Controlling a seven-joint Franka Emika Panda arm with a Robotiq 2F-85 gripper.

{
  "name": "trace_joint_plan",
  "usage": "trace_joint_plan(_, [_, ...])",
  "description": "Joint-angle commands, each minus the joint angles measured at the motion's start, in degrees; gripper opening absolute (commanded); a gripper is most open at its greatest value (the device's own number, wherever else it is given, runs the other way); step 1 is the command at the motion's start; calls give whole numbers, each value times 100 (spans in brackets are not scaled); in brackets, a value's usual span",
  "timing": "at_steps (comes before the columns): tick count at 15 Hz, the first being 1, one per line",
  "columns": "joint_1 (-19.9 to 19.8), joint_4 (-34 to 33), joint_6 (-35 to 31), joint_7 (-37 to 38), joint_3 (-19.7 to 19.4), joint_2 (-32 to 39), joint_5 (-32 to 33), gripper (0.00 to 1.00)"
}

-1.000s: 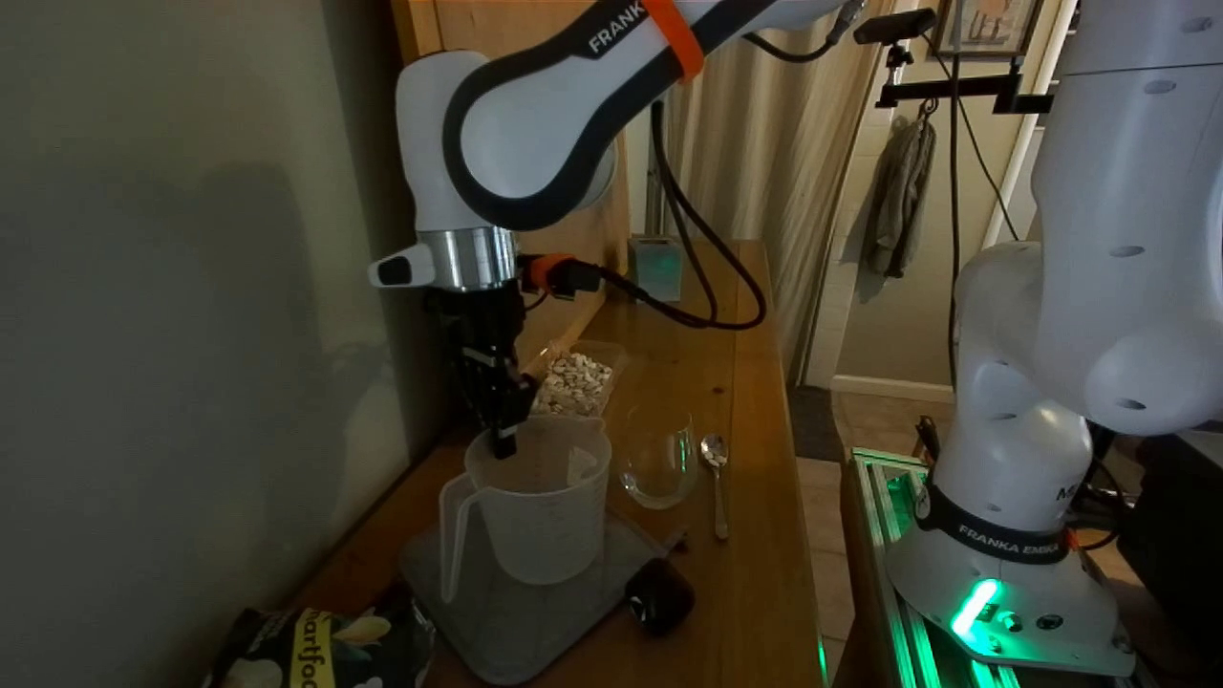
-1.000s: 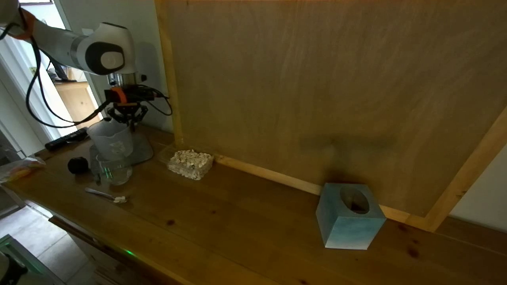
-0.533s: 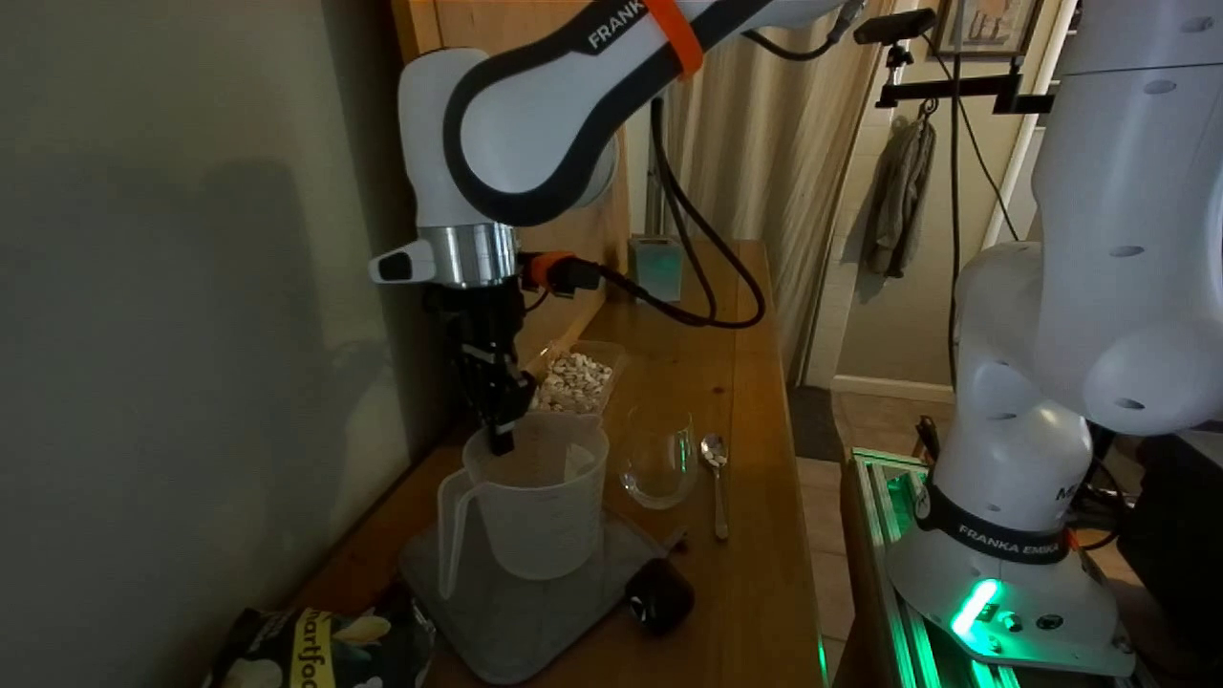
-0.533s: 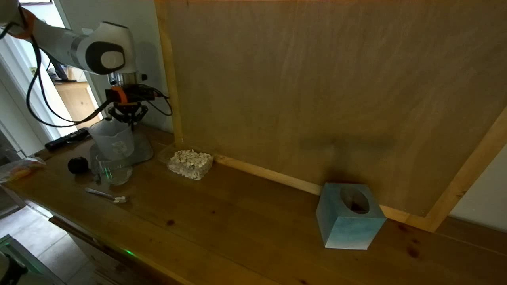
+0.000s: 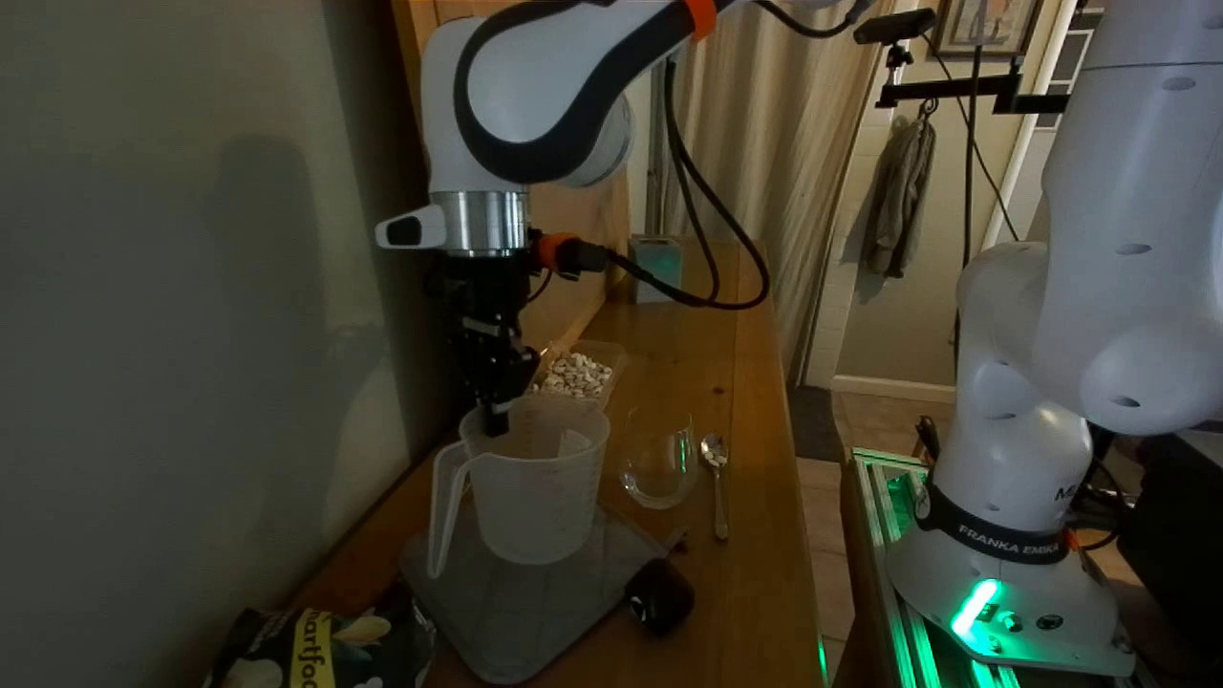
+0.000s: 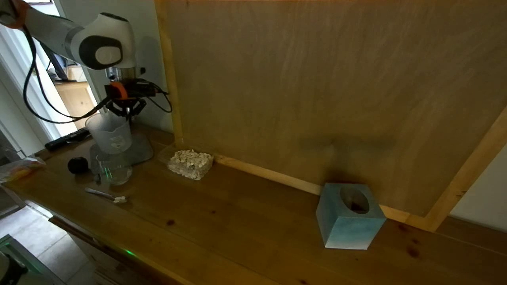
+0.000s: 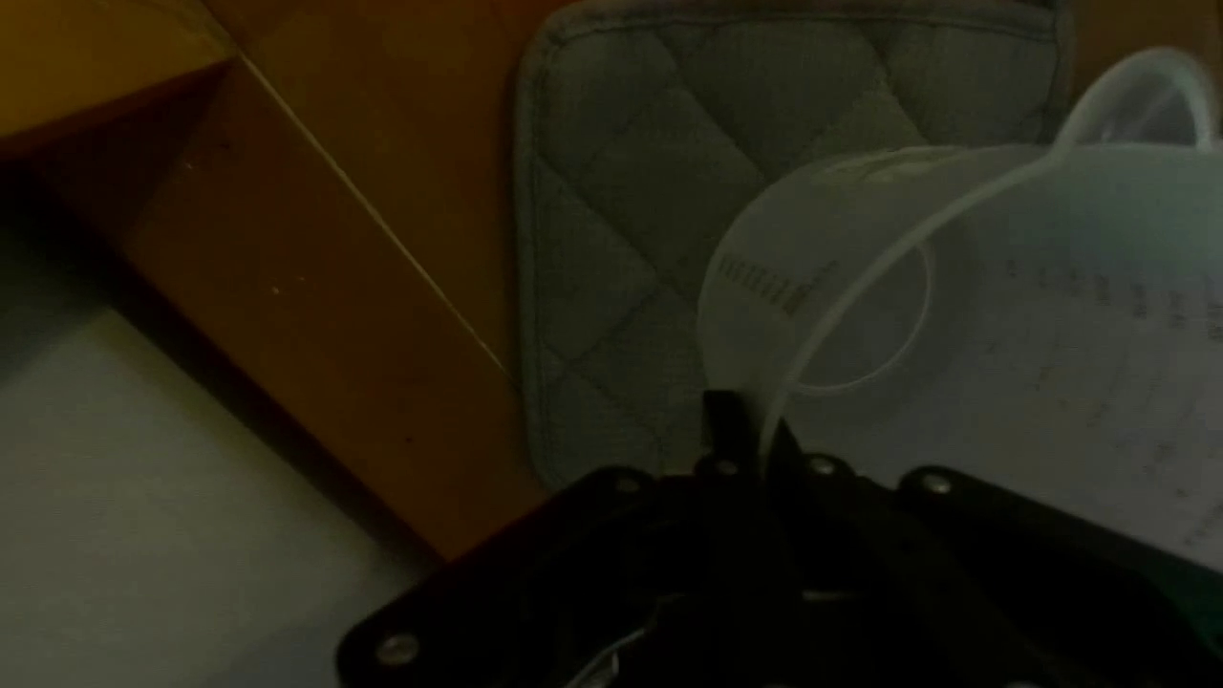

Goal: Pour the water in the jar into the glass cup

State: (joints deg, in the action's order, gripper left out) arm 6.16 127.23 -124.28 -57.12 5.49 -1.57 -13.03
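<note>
Jar (image 5: 537,492), one: your end effector (image 7: 761,441), nearly closed, pinches its rim, presumably for tipping toward the glass cup (image 5: 659,466) standing nearby.

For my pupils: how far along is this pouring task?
Done: the jaws are shut on the jar at its rim.
In hand: probably lifting; it sits higher over the grey pad than a second ago.
Left: pouring into the glass cup, standing apart; the jar looks near upright. Water inside: unclear.

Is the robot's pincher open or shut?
Shut: in the wrist view, the gripper pinches the jug between its fingers, one inside, one outside.
</note>
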Motion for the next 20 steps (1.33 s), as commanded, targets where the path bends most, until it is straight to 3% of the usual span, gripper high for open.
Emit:
trace_joint_plan(1, [-35, 499, -328, -625, -115, -606, -440, 1])
trace_joint_plan(8, [85, 1089, -767, -1753, -530, -1131, -1480, 1])
trace_joint_plan(9, [71, 853, -660, -1454, -435, -898, -1128, 4])
trace_joint_plan(15, [74, 949, -661, -1576, -525, -971, -1262, 1])
trace_joint_plan(20, [190, 1146, -722, -2708, -688, -1113, -1878, 1])
